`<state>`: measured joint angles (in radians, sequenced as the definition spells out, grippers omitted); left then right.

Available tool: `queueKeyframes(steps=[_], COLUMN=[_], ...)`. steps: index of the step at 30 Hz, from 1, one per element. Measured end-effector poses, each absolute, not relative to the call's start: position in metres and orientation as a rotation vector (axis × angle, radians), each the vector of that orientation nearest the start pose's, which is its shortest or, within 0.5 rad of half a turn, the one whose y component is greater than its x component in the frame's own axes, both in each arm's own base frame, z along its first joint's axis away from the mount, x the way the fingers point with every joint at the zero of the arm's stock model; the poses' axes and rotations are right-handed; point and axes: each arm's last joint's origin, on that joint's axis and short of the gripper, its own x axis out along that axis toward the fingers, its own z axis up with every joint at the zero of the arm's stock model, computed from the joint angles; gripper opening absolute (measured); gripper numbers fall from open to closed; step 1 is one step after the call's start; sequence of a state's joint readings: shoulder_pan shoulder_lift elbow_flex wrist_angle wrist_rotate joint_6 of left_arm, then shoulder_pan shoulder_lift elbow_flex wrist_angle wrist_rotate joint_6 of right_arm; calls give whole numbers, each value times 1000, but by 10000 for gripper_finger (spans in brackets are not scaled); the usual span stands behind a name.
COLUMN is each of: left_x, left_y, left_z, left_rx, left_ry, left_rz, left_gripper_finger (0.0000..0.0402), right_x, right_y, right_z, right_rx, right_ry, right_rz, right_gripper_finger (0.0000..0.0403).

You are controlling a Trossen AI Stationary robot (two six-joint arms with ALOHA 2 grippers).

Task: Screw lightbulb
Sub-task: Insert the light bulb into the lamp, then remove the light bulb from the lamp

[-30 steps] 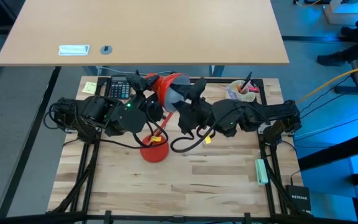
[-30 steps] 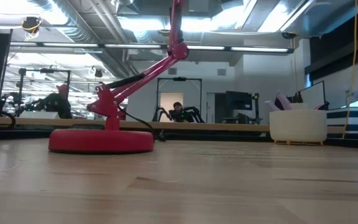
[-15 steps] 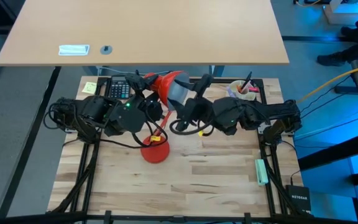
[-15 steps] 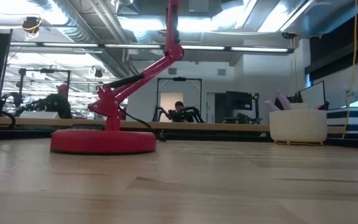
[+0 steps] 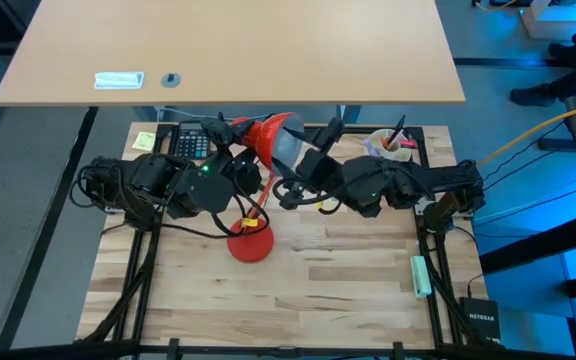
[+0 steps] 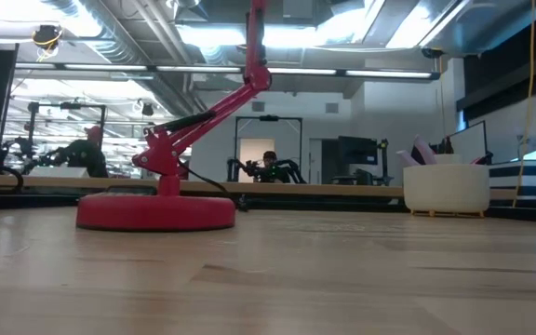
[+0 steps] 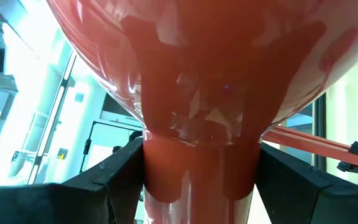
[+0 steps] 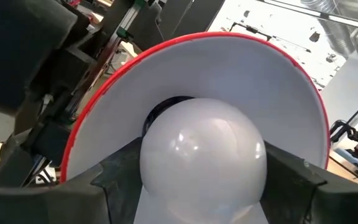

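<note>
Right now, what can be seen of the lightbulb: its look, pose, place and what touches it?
The lightbulb is a smooth, glossy white globe. Its screw base is hidden. It sits between the right gripper's two dark fingers, which close on its sides, and points into the white inside of the red lamp shade, in front of the dark socket. Whether it touches the socket cannot be told.

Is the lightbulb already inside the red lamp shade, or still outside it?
Inside. The lightbulb, held between the right gripper fingers, sits within the shade, against the dark socket. How far it is screwed in cannot be told.
</note>
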<state>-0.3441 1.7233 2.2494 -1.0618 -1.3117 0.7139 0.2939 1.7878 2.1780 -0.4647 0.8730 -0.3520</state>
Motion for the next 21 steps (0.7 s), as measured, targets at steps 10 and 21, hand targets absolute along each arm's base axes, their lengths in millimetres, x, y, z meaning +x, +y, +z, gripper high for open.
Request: queueKeyframes(steps=[10,21], left_x=[299,299], left_y=[-78,-78], left_z=[500,500], left_rx=[1059,1059], left_ry=[714,715], left_rz=[776,782], left_gripper_finger=[251,251], right_x=[355,329], right_y=[93,126], right_z=[500,513], right_rx=[-482,-633], right_ry=[219,216], right_rz=[-611,-536], right_gripper_finger=[345,363])
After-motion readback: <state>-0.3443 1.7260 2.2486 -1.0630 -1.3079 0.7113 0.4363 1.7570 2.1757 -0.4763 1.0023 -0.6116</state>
